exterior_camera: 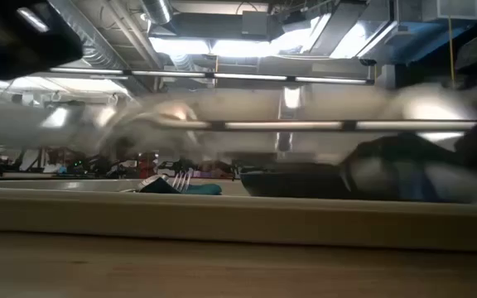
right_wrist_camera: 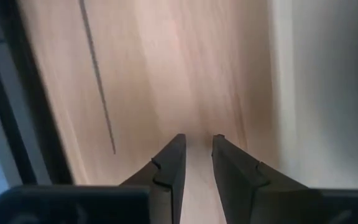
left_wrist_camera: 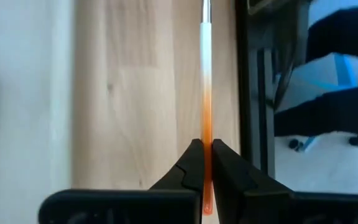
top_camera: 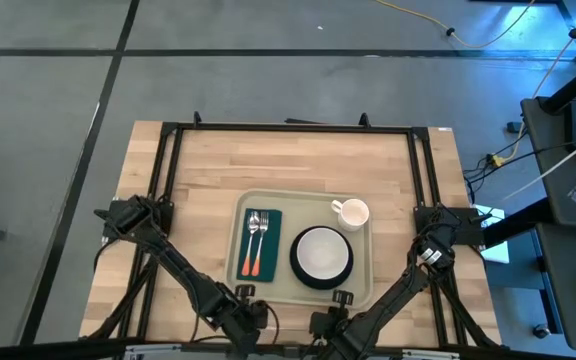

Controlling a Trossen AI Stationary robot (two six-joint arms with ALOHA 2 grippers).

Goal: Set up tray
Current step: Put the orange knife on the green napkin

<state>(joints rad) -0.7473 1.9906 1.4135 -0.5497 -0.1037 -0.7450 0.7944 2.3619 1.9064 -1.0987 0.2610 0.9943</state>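
Observation:
The beige tray (top_camera: 293, 205) lies mid-table. It carries a green napkin (top_camera: 271, 240) with a spoon and a fork (top_camera: 263, 228), a white bowl on a dark plate (top_camera: 320, 255) and a white cup (top_camera: 350, 212). My left gripper (left_wrist_camera: 205, 144) is by the tray's near left corner (top_camera: 253, 318), above the strip of wood along the table's near edge. It is shut on a slim utensil (left_wrist_camera: 206, 74) whose handle fades from orange to white; which kind cannot be told. My right gripper (right_wrist_camera: 197, 140) is by the near rim (top_camera: 320, 322), its fingers a little apart over bare wood, nothing between them. My left gripper pinches the utensil's orange handle end (left_wrist_camera: 207, 132) between its two fingers. The fingers slant down and lie along the handle. The utensil juts out past the fingertips over the wood, metal part farthest. I cannot tell whether its far end touches the table.
A black frame (top_camera: 168, 180) runs along the table's sides and near edge. The tray's near rim (exterior_camera: 238, 219) spans the low view. Bare wood shows on the far half of the table (top_camera: 288, 155) and in the narrow strip in front of the tray.

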